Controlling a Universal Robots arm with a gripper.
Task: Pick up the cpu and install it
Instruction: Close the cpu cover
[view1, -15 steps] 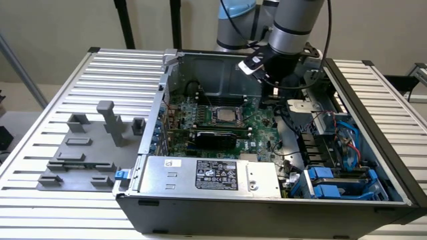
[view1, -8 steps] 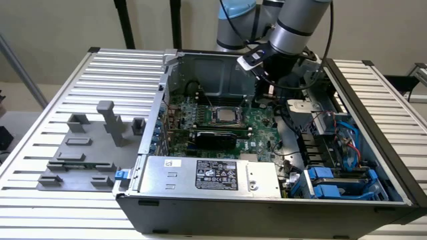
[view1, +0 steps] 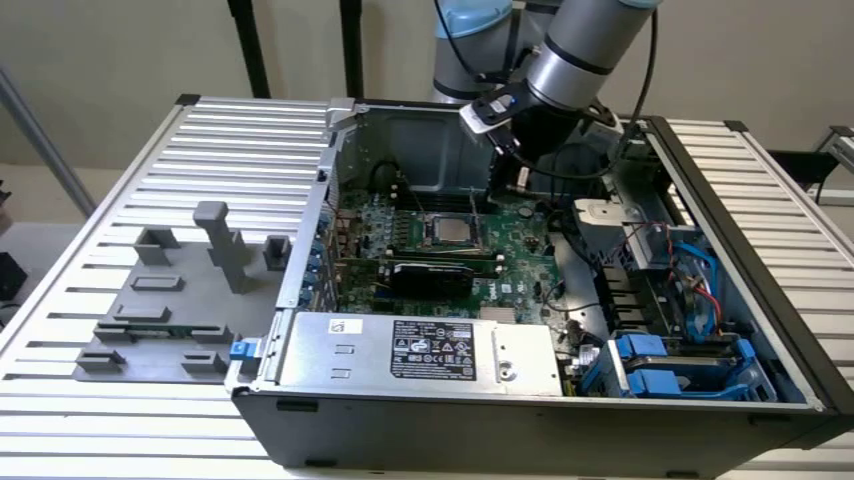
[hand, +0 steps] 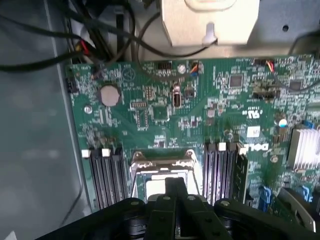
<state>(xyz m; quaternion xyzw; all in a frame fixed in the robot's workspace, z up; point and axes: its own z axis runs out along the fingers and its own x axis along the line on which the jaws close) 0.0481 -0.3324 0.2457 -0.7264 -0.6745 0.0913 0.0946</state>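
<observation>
- The cpu (view1: 451, 232) lies flat in the socket (view1: 424, 216) near the middle of the motherboard (view1: 387, 205). Its silvery top is framed by the socket's metal bracket.
- The gripper (hand: 173, 186) has its black fingers pressed together with nothing between them. In the exterior view it hangs over the board's far side, just past the socket and apart from the cpu.
- "DELL" (hand: 252, 148) is printed in white on the board, beside the memory slots (hand: 222, 167). A small white sticker above it is unreadable.
- More slots flank the socket's other side, so open room lies mainly toward the case's right side, where black cables (hand: 100, 35) cross.
- The power supply (view1: 420, 350) fills the near edge of the case (view1: 534, 430). The print on its black label is too small to read.
- A grey tray (view1: 160, 310) of upright blocks sits on the slatted table (view1: 240, 130), at the exterior view's left, well apart from the case.
</observation>
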